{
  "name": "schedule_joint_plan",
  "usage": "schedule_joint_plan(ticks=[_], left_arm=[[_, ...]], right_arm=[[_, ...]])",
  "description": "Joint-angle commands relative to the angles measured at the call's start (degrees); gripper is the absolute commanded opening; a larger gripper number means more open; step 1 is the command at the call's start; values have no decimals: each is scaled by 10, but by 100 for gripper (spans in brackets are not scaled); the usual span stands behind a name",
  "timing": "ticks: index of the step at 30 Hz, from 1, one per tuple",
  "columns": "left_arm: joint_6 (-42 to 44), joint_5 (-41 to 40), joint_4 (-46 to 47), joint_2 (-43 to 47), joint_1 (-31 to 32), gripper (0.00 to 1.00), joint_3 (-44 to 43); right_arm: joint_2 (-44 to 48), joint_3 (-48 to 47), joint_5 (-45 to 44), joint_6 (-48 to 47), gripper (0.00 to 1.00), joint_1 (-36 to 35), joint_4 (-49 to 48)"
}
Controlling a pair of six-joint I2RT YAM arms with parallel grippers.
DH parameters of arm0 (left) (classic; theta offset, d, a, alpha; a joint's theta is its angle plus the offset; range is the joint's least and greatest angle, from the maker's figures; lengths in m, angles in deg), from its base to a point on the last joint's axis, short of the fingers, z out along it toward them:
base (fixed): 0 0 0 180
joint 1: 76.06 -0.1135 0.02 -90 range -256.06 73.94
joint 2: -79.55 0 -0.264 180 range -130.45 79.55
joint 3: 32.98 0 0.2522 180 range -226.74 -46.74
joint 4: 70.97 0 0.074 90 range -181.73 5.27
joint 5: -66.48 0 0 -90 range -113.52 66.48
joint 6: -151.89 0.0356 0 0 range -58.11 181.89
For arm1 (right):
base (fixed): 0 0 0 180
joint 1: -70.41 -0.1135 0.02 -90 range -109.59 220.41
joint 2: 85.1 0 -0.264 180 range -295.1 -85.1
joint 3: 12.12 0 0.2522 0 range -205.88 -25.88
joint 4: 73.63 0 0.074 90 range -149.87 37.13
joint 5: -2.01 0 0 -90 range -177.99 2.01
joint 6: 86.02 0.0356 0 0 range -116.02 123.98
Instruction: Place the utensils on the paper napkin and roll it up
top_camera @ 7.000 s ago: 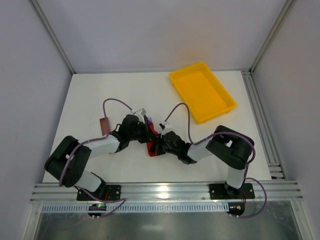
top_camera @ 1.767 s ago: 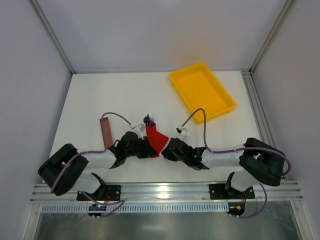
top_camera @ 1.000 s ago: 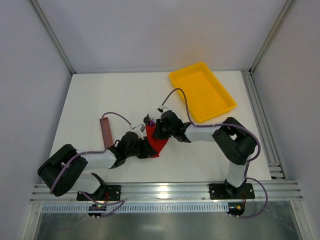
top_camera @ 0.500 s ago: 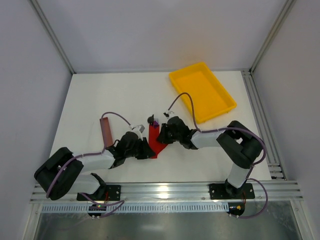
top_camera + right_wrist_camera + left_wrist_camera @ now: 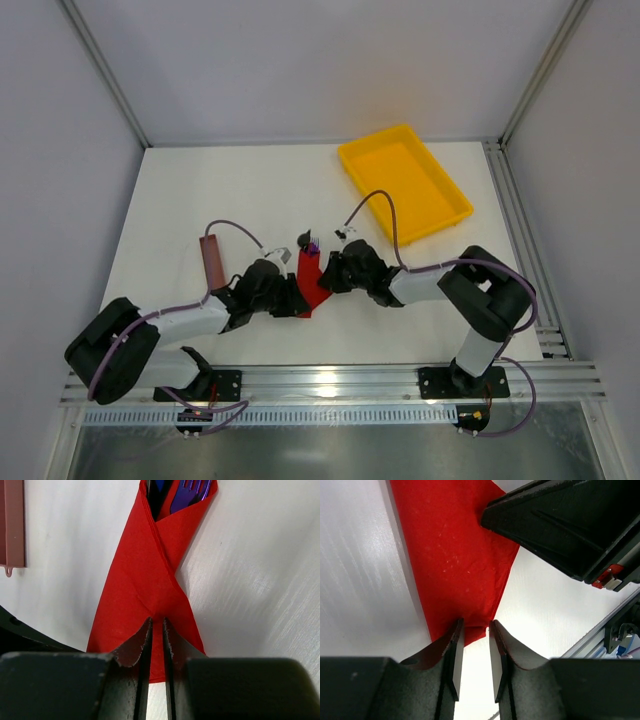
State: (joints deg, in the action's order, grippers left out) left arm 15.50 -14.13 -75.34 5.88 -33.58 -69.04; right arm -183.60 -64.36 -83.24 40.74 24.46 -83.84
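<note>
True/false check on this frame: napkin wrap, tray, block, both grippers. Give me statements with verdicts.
1. The paper napkin is folded around the utensils, whose tips stick out of one end. True.
2. The utensils lie in the yellow tray. False: they are inside the napkin; the tray stands apart.
3. The left gripper has its jaws apart at the napkin's corner. True.
4. The right gripper is wide open. False: nearly shut, pinching the napkin's fold.
5. The brown block lies on the napkin. False: it lies on the table, apart from it.
</note>
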Motion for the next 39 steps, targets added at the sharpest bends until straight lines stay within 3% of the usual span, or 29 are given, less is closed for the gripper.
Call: schedule_joint_plan(ticks=[1, 7, 11, 18, 29, 35, 39], left_arm=[[19, -26, -61, 21, 2, 32, -47], [29, -56, -89, 12, 2, 35, -117], [33, -43, -76, -45, 1, 34, -152], [26, -5, -7, -112, 7, 27, -139], [17, -34, 47, -140, 37, 25, -82], [15, -42, 65, -149, 47, 24, -64], [17, -48, 66, -142, 51, 24, -52]], right_arm=[[1, 30, -18, 8, 15, -5, -14], [27, 65, -45, 20, 15, -18, -26], [33, 83, -70, 34, 16, -24, -38], [38, 101, -81, 53, 15, -25, -59], [65, 100, -84, 66, 16, -26, -44], [110, 54, -66, 47, 24, -5, 22], [89, 8, -13, 3, 33, 25, 58]])
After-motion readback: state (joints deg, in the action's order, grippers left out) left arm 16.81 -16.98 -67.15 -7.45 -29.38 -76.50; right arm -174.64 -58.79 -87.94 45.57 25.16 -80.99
